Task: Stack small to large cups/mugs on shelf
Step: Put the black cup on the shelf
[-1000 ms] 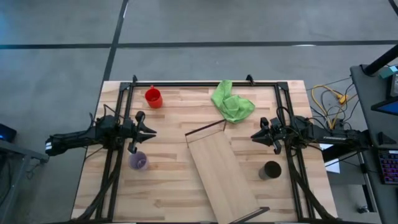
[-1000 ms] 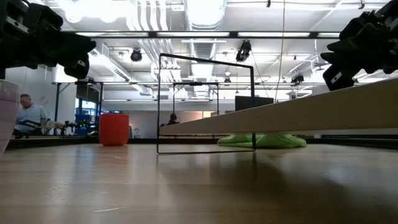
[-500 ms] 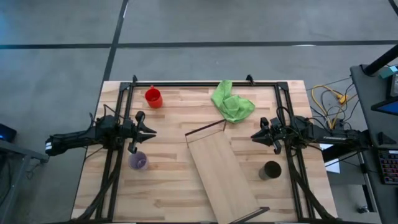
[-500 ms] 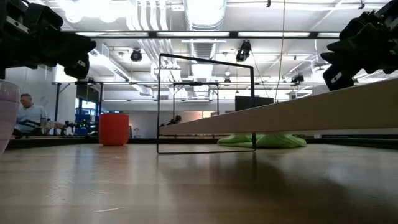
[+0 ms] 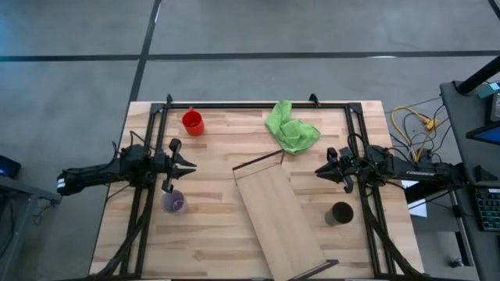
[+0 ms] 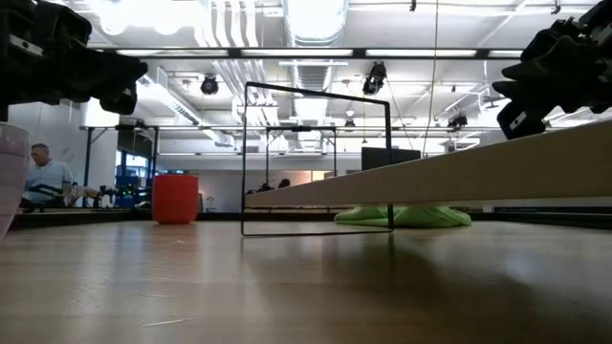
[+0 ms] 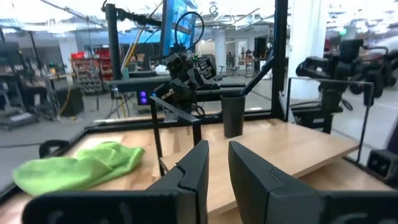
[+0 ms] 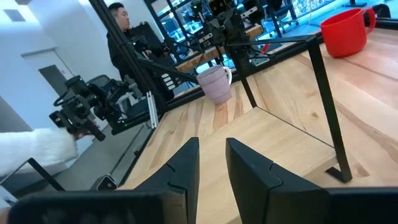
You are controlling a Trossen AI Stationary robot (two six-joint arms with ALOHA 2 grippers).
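Hovering at nine o'clock over the table [image 5: 211, 234], the left gripper [image 5: 187, 165] has its fingers slightly parted, holding nothing. Just below it, near seven o'clock, stands the purple cup [image 5: 173, 202]; the red cup [image 5: 192, 122] sits toward eleven o'clock. Both look like light, stiff plastic, probably smooth, so a pinch across the rim or wall seems safest, keeping clear of the handles. At centre, the shelf [image 5: 277, 218] runs diagonally toward six o'clock, raised on thin dark legs; no cups are on it. A green cloth [image 5: 291, 129] lies at one o'clock. At three o'clock the right gripper [image 5: 321, 170] waits, fingers slightly apart and empty. The black cup [image 5: 340, 213] stands near four o'clock, handleless so easiest gripped at its wall.
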